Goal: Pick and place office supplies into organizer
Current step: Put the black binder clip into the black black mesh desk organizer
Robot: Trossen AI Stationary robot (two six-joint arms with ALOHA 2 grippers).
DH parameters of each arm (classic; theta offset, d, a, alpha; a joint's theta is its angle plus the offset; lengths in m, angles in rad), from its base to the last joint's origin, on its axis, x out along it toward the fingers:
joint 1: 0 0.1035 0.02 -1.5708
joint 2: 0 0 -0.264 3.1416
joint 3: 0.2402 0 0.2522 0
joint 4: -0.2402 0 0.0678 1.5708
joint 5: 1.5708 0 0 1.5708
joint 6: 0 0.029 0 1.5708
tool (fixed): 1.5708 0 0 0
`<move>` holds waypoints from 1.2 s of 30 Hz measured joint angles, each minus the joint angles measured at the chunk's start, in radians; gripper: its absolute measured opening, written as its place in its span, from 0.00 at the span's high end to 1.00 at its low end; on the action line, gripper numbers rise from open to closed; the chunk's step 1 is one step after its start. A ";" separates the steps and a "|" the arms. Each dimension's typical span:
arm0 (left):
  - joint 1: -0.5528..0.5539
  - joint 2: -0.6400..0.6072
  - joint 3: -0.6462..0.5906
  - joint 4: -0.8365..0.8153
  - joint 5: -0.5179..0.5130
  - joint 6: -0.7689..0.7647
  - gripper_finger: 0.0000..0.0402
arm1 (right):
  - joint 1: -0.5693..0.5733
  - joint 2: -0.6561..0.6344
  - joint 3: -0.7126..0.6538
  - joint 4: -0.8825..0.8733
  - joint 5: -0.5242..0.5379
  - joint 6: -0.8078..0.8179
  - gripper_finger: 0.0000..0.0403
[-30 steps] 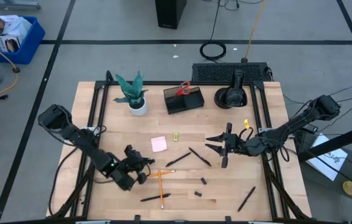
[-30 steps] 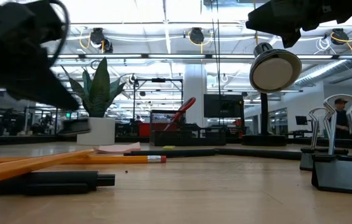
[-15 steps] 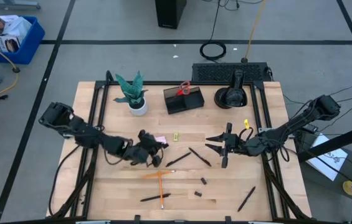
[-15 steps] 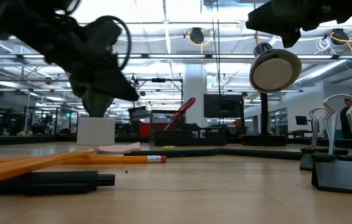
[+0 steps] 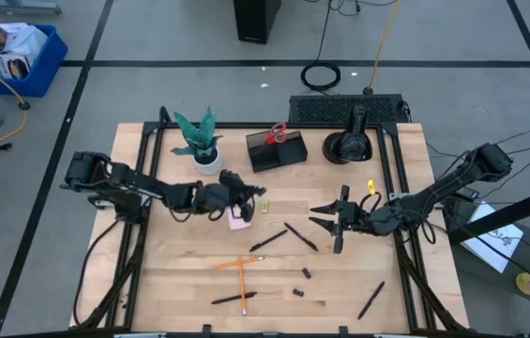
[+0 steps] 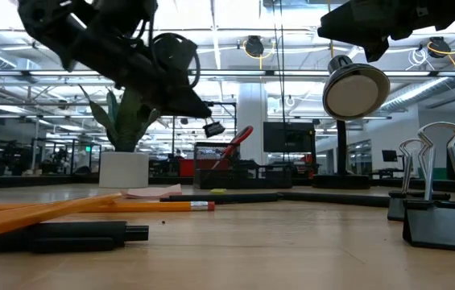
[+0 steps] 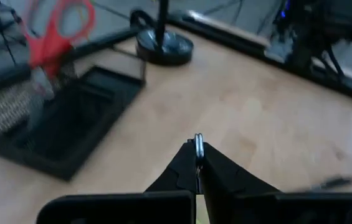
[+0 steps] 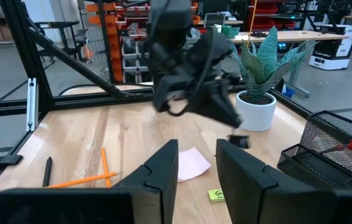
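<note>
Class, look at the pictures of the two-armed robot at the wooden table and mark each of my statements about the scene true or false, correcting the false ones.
1. The left claw is raised above the table near the pink sticky-note pad. True.
2. The left claw is wide open and empty. False: it is shut on a small black binder clip.
3. The red-handled scissors stand in the organizer. True.
4. The right claw holds an orange pencil. False: it holds nothing; the orange pencils lie on the table.
5. The teal plant sits inside the organizer. False: it stands in its white pot beside it.
</note>
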State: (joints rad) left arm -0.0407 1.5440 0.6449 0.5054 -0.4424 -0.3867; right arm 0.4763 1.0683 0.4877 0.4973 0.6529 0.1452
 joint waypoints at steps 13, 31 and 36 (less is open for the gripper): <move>0.207 0.000 0.000 0.058 0.107 0.089 0.98 | -0.010 0.000 0.000 0.000 0.000 0.000 0.75; 0.382 0.000 0.000 0.036 0.286 0.026 0.95 | -0.044 0.000 -0.086 0.217 0.000 -0.026 0.75; 0.382 0.000 0.009 0.037 0.284 0.049 0.93 | -0.045 0.000 -0.086 0.218 0.000 -0.033 0.75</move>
State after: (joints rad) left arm 0.3408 1.5440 0.6539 0.5426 -0.1585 -0.3375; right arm 0.4309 1.0679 0.4014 0.7151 0.6529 0.1122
